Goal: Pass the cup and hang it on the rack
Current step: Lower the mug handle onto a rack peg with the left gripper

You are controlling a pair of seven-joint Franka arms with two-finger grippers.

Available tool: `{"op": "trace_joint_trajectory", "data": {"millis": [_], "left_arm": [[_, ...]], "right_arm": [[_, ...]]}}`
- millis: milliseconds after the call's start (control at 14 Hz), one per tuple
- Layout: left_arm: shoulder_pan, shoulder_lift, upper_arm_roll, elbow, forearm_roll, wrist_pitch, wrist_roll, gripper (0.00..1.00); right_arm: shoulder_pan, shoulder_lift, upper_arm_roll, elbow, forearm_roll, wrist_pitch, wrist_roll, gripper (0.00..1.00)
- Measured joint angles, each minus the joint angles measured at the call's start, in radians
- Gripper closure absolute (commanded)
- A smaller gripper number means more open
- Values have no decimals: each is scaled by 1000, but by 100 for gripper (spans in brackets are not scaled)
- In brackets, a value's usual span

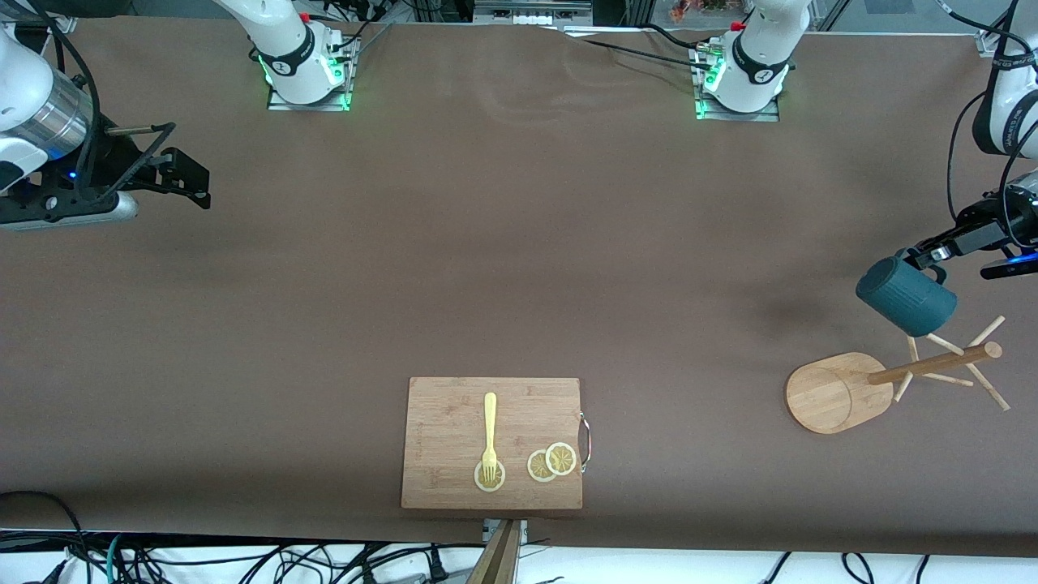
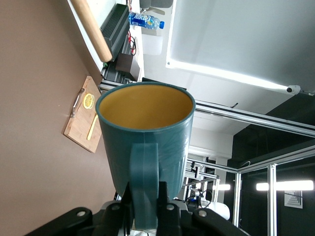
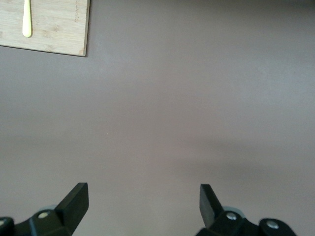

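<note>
A: While the right arm waits at the upper left of the front view, how does its hand stand?

B: The right gripper (image 1: pixel 182 174) hangs over bare table (image 1: pixel 486 243), jaws wide apart, nothing between them. Its own camera shows both fingers (image 3: pixel 74 201) spread over brown cloth.

A: Count what lies at the lower centre.

B: One cutting board (image 1: pixel 454 422). On it, one yellow fork (image 1: pixel 489 434) and three lemon slices (image 1: pixel 559 458): the fork's tines rest on one, and the other two overlap beside the board's metal handle.

A: And at the right edge?

B: One cup (image 1: pixel 907 296), tilted, up in the air over the pegs of the rack (image 1: pixel 835 389). The left gripper (image 1: pixel 932 258) is clamped on its handle. From the left wrist camera the cup (image 2: pixel 145 142) shows a tan inside with nothing in it.

A: The rack?

B: One, on its oval base at the lower right, toward the left arm's end of the table. No cup hangs on its pegs.
</note>
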Motion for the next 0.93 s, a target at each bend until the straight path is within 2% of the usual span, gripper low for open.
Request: {"op": "trace_joint_trajectory", "data": {"millis": [429,929], "left_arm": [[-2,10,0,-41,-80,38,19,100],[-13,60,0,-36,-178,54,42,100]], "right_arm": [[0,0,0,0,0,0,0,0],[0,1,0,0,0,0,0,0]]}}
